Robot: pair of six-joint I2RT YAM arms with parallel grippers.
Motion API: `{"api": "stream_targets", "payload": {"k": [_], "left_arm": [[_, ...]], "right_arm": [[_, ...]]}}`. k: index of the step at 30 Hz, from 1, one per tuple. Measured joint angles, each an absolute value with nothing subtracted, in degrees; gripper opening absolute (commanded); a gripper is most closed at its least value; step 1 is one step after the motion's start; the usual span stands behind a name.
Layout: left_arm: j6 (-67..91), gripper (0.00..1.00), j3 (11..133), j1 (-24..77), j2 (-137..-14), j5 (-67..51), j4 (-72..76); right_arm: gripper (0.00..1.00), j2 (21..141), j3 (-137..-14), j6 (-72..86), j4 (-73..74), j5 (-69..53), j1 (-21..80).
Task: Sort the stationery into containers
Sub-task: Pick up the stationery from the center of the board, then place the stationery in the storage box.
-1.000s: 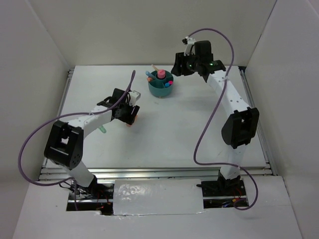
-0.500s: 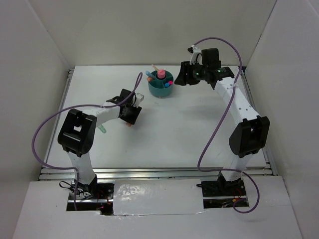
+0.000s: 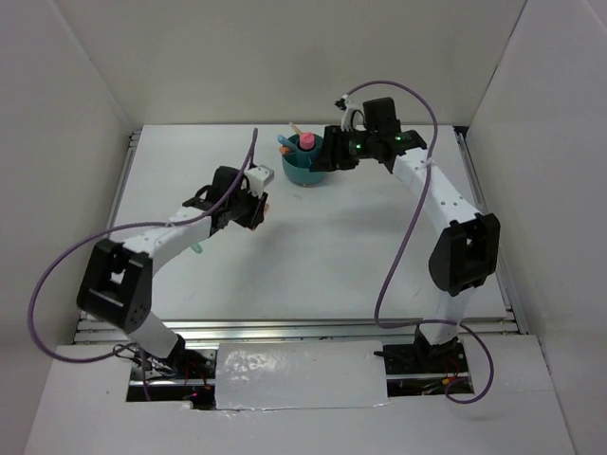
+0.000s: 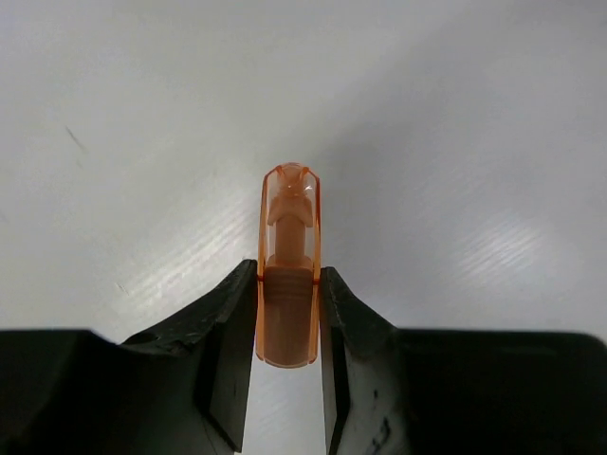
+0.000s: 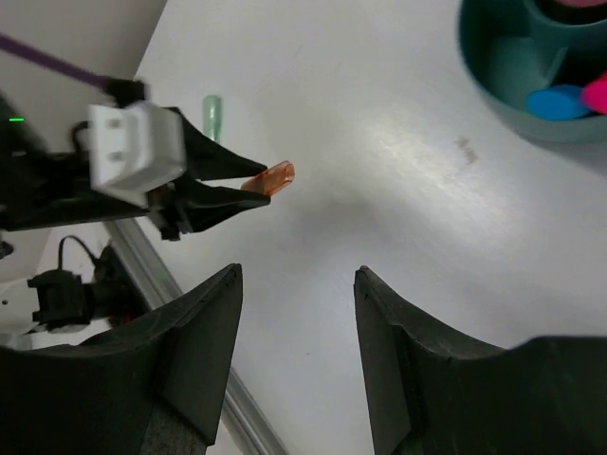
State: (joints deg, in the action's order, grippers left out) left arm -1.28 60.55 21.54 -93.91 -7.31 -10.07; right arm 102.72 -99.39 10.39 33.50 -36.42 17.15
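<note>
Newly closed, left gripper [image 4: 287, 277] pinches the orange marker [image 4: 289, 218]; right gripper [image 5: 296, 284] gapes empty by the teal organizer [image 5: 482, 81] at table's [image 3: 379, 256] far edge.

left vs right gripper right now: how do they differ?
Left gripper is shut on the orange marker stub; right gripper is open and empty. Left gripper is out over bare table; right gripper hangs beside the teal organizer cup. Both have black two-finger jaws.

My left arm reaches forward, and my left gripper [image 4: 287, 296] is closed on an orange stub [image 4: 288, 223]. My right arm stretches far forward, wrist turned left, right gripper [image 5: 296, 277] with jaws apart.
</note>
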Motion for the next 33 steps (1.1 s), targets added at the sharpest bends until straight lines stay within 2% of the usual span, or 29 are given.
{"api": "stream_targets", "payload": {"k": [5,6,7,11,14,15,16,17,18,19,20,21,22,25,28,33], "left_arm": [[-1.5,0.20,60.1,25.8,-82.1,-9.8,-2.2],[-1.5,0.20,60.4,26.7,-81.0,-10.1,-1.3],[-1.6,0.20,60.7,27.7,-80.4,-10.4,-0.8],[-1.7,0.20,61.0,29.6,-80.2,-10.9,-0.5],[-1.7,0.20,61.0,29.9,-80.2,-10.9,-0.9],[-1.8,0.20,61.0,29.9,-80.2,-10.9,-0.9],[-1.8,0.19,61.0,29.9,-80.2,-10.8,-0.9],[-1.8,0.20,61.0,30.0,-80.2,-10.8,-0.9],[-1.8,0.20,61.0,30.0,-80.2,-10.8,-0.9],[-1.8,0.23,61.0,29.9,-80.1,-10.8,-1.0],[-1.8,0.30,61.0,29.9,-80.1,-10.7,-1.0],[-2.0,0.38,61.0,30.0,-80.1,-10.6,-0.9],[-2.0,0.59,61.0,30.0,-80.0,-10.4,-0.9],[-2.1,0.99,61.0,30.0,-80.0,-8.4,-1.2],[0.6,0.99,61.1,29.1,-80.0,-5.3,-3.0],[4.5,0.99,61.2,21.2,-80.0,-2.4,-6.8]], "right_arm": [[0.63,106.7,-99.4,12.6,32.5,-41.1,22.2],[0.72,107.5,-99.4,12.9,32.5,-41.7,23.1],[0.73,108.3,-99.4,13.5,32.5,-42.6,23.9],[0.75,110.4,-99.5,15.0,32.2,-45.6,26.2],[0.64,110.8,-99.6,15.7,31.9,-47.2,26.4],[0.48,110.8,-99.7,15.8,31.7,-47.8,26.4],[0.41,110.8,-99.7,15.9,31.4,-48.4,26.4],[0.29,110.8,-99.8,16.1,31.1,-48.9,26.4],[0.23,110.8,-99.8,16.1,30.9,-49.2,26.4],[0.16,110.8,-99.8,16.2,30.7,-49.1,26.3],[0.07,110.8,-99.8,16.4,30.7,-49.3,26.3],[0.03,110.8,-99.8,16.6,30.6,-49.3,26.2],[0.00,110.8,-99.8,16.8,30.6,-49.3,26.1],[0.00,110.8,-99.8,16.8,30.5,-49.6,25.7],[0.00,111.0,-100.9,16.2,31.0,-47.1,25.0],[0.00,112.7,-109.1,13.4,30.1,-33.6,21.3]]}}
